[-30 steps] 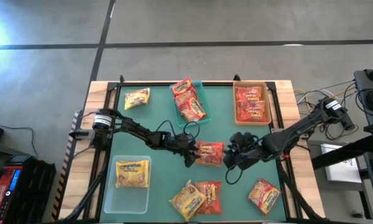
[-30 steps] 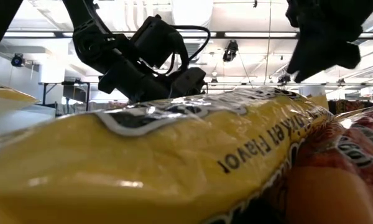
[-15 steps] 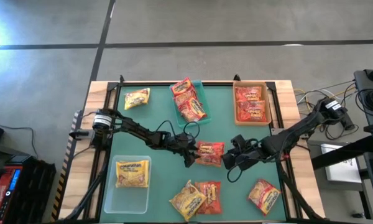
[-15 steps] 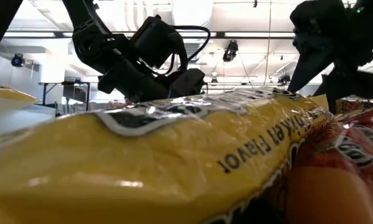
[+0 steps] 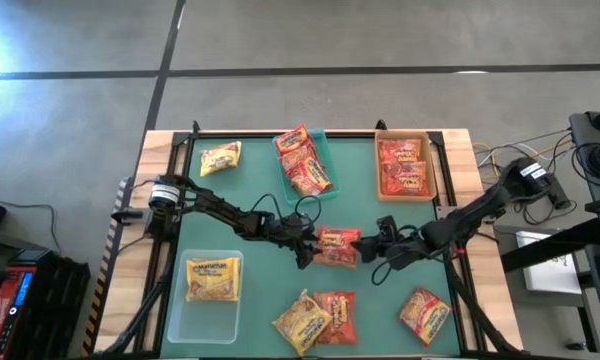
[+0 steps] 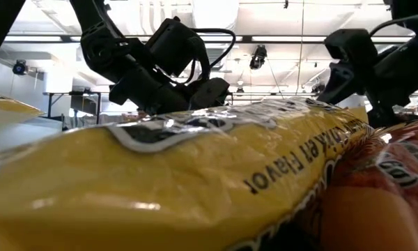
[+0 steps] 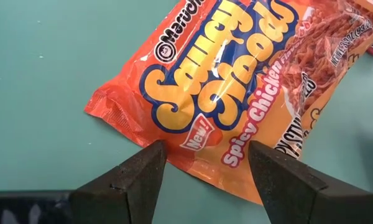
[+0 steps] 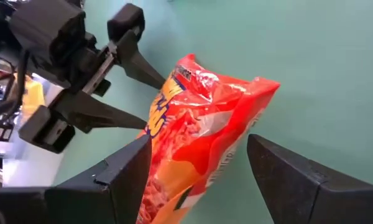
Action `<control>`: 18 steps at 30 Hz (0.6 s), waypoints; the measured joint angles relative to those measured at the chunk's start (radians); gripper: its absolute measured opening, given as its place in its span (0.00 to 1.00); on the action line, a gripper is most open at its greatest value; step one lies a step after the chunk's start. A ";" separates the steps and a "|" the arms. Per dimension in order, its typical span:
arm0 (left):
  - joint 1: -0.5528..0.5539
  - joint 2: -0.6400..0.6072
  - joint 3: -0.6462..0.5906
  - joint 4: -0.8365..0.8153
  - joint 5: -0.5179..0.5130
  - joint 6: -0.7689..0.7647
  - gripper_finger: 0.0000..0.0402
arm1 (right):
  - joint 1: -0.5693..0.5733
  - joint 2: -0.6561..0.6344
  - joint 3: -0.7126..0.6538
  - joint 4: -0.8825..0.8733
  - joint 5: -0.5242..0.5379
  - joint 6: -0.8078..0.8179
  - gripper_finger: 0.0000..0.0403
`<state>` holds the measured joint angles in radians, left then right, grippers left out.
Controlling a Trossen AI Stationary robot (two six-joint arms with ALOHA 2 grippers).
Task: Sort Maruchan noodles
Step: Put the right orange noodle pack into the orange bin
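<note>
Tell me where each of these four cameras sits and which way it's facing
High: overhead, looking down on the table, both arms.
Low: at table height behind a yellow packet, facing the room, both arms above.
Left wrist: past the open left gripper onto the orange-red Spicy Chicken packet.
Right wrist: past the open right gripper.
Both wrist views share that packet.

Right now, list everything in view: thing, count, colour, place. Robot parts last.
Mat: one, green, covering the table.
Teal bin: one, far edge centre, holding red packets, apparently three.
Tan bin: one, far right, holding two red packets.
Clear bin: one, near left, holding one yellow packet.
Loose yellow packets: two, far left and near centre.
Loose red packets: three, mat centre, near centre, near right.
Left gripper: open, astride the centre packet's edge.
Right gripper: open, at its other end.
</note>
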<state>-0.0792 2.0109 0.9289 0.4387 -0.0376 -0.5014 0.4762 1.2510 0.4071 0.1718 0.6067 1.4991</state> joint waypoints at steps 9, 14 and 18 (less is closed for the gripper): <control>0.002 0.002 0.001 0.023 -0.017 -0.001 0.54 | -0.034 0.115 0.000 0.135 -0.001 -0.062 0.61; 0.003 0.003 0.002 0.024 -0.016 -0.001 0.54 | -0.061 0.176 0.016 0.173 -0.001 -0.115 0.60; 0.003 0.002 0.002 0.025 -0.015 -0.001 0.54 | -0.076 0.204 0.033 0.187 0.000 -0.161 0.58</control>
<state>-0.0757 2.0134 0.9306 0.4641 -0.0531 -0.5022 0.3998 1.4547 0.4405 0.3589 0.6067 1.3379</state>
